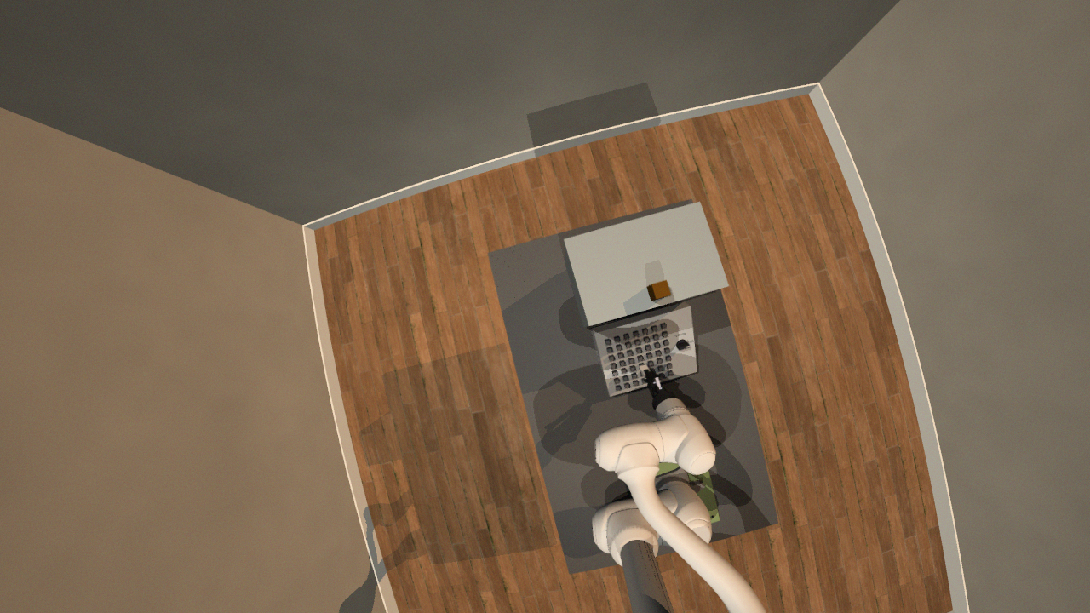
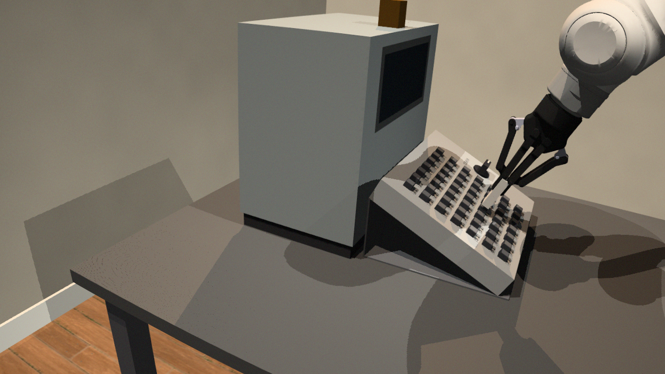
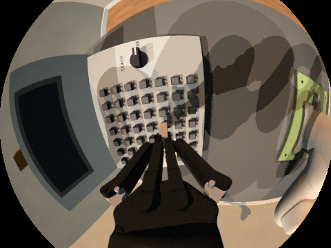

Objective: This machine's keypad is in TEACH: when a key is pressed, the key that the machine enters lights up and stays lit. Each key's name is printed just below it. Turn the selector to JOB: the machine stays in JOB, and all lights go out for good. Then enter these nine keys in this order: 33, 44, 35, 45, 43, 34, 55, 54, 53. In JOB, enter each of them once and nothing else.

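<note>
The keypad (image 1: 688,364) (image 2: 446,241) (image 3: 179,52) sits right of center in the exterior view and in the upper middle of the wrist view, its sloped face tipped toward the arm, presumably so that keys can be reached square on. Its selector (image 1: 682,344) (image 2: 482,169) (image 3: 138,59) points at JOB, and I see no key lit, which fits the entering stage; how many of the nine are in, I can't tell from here. The hand (image 1: 645,369) (image 2: 493,195) (image 3: 163,128) is drawn in narrow, with nothing gripped that I can make out, and I take it that it's kept so to make one slim poker. Its pale tip is among the keys, touching one or just above it; the name beneath is too small to read. The arm (image 1: 632,449) (image 2: 613,41) (image 3: 310,172) reaches in from the upper right of the exterior view, wrist slanting down along the hand's line, so the tip seems to meet the slope nearly head-on. A sideways drift there could catch a neighboring key. Behind the keypad, the cabinet (image 1: 632,259) (image 2: 297,130) (image 3: 89,120) stands on the worktop (image 1: 525,305) (image 2: 279,316) (image 3: 241,165), its screen (image 2: 404,83) (image 3: 52,138) dark, a brown block (image 1: 660,290) (image 2: 391,13) (image 3: 21,160) on top.
</note>
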`<state>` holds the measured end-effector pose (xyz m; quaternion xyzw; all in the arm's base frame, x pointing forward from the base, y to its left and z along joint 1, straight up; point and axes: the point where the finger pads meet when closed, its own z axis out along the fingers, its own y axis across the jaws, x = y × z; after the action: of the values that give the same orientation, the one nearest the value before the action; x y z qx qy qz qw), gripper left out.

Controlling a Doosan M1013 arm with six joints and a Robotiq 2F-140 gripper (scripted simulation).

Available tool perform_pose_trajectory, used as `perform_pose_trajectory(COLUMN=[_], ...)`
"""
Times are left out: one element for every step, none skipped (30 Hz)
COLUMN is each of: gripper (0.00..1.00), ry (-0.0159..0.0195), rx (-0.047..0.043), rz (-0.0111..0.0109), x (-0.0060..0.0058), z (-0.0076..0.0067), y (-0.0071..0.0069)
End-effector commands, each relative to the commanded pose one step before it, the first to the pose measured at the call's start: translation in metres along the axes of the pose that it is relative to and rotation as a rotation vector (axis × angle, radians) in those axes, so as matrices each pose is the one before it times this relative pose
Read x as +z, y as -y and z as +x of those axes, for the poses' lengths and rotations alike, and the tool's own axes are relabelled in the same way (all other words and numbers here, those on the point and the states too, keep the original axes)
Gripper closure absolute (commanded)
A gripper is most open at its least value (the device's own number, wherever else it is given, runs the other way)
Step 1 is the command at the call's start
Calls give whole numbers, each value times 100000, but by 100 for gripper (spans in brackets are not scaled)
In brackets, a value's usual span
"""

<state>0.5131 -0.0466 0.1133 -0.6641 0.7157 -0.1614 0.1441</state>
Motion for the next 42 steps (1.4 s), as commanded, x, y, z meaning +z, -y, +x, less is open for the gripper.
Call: perform_pose_trajectory(gripper=[100, 100, 100, 100, 100, 100, 100, 100, 100, 100, 100, 100, 100, 100, 100, 100, 100, 100, 100, 100, 100, 100, 100, 100, 100, 100, 100, 100, 100, 100, 100, 100, 100, 100, 100, 100, 100, 100, 100, 100, 100, 100], ry=[294, 0, 0, 0, 0, 0, 0, 0, 0, 0, 0, 0, 0, 0, 0, 0, 0, 0, 0, 0, 0, 0, 0, 0, 0, 0, 0, 0, 0, 0, 0, 0, 0, 0, 0, 0, 0, 0, 0, 0, 0, 0], rx=[152, 0, 0, 0, 0, 0, 0, 0, 0, 0, 0, 0, 0, 0, 0, 0, 0, 0, 0, 0, 0, 0, 0, 0, 0, 0, 0, 0, 0, 0, 0, 0, 0, 0, 0, 0, 0, 0, 0, 0, 0, 0], rz=[129, 0, 0, 0, 0, 0, 0, 0, 0, 0, 0, 0, 0, 0, 0, 0, 0, 0, 0, 0, 0, 0, 0, 0, 0, 0, 0, 0, 0, 0, 0, 0, 0, 0, 0, 0, 0, 0, 0, 0, 0, 0], x=[332, 58, 59, 60, 60, 60, 59, 58, 56, 54, 52, 0, 0, 49, 46, 42, 39, 35, 31, 27, 23, 19, 15, 11, 8, 5, 3, 1, 0, 0, 0, 0, 0, 0, 0, 0, 0, 0, 0, 0, 0, 0], z=[-100, 0, 0, 0, 0, 0, 0, 0, 0, 0, 0, 0, 0, 0, 0, 0, 0, 0, 0, 0, 0, 0, 0, 0, 0, 0, 0, 0, 0, 0, 0, 0, 0, 0, 0, 0, 0, 0, 0, 0, 0, 0], y=[-52, 0, 0, 0, 0, 0, 0, 0, 0, 0, 0, 0, 0, 0, 0, 0, 0, 0, 0, 0, 0, 0, 0, 0, 0, 0, 0, 0, 0, 0, 0, 0, 0, 0, 0, 0, 0, 0, 0, 0, 0, 0])
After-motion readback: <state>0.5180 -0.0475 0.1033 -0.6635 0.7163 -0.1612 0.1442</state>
